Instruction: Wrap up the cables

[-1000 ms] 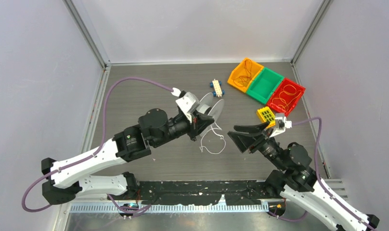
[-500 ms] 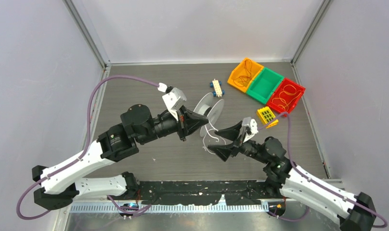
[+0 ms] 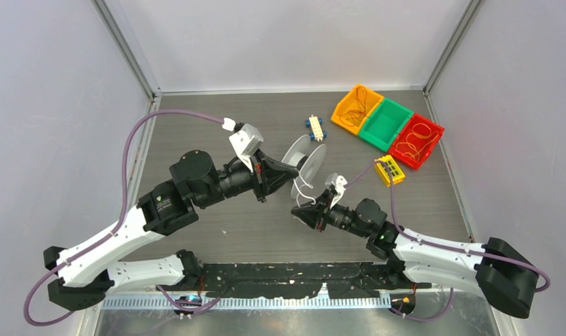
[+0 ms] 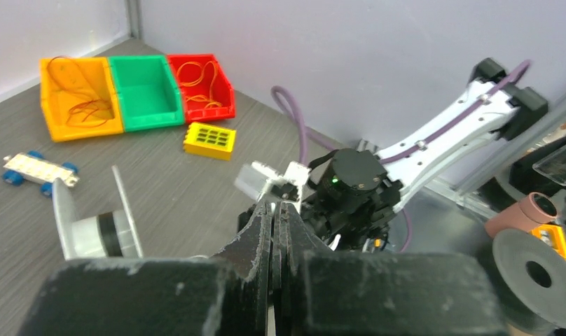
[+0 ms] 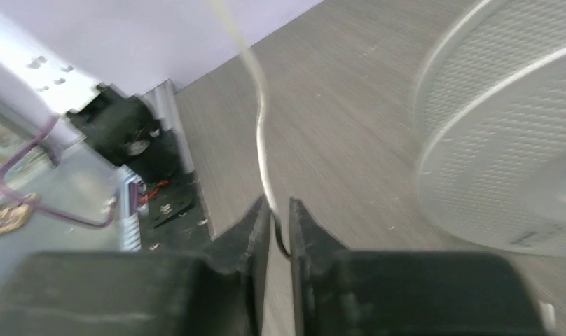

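The cable (image 3: 302, 183), a thin white cord, drops from my left gripper's tip toward my right gripper (image 3: 298, 212). In the right wrist view the cable (image 5: 260, 133) runs down between the jaws of my right gripper (image 5: 280, 210), which stand almost together around it, with the spool (image 5: 504, 140) at the right. My left gripper (image 3: 295, 172) is shut, its tip just left of the spool. In the left wrist view the left gripper (image 4: 274, 206) has its jaws pressed together with a thin white sliver between them. There the spool (image 4: 91, 227) stands apart to the left.
Orange (image 3: 356, 108), green (image 3: 385, 123) and red (image 3: 416, 140) bins sit at the back right; the orange and red ones hold wire coils. A yellow block (image 3: 389, 170) lies by the right arm's purple cord. A blue-and-white toy (image 3: 314, 127) lies behind the spool. Walls enclose three sides.
My right arm has swung left and low toward the spool, and its wide-open jaws have closed round the cable. The cable loop no longer lies on the table. My left arm drew back slightly.
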